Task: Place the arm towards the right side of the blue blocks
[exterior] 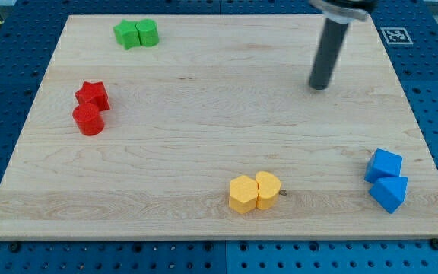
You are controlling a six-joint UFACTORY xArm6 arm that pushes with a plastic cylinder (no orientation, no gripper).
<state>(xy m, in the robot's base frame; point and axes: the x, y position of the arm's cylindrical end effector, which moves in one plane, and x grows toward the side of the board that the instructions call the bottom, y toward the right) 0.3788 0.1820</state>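
In the camera view, my tip [320, 85] sits near the top right of the wooden surface [204, 129], well apart from the two blue blocks [386, 180] at the bottom right. I think it must go down, past their right side. No claw here, so nothing is held.

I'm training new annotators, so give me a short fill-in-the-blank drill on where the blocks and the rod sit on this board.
1. The two blue blocks lie near the view's bottom ____ corner.
2. My tip touches ____ blocks.
3. The pair at the view's top left is coloured ____.
4. The yellow blocks sit near the view's ____ edge.

Missing words: right; no; green; bottom
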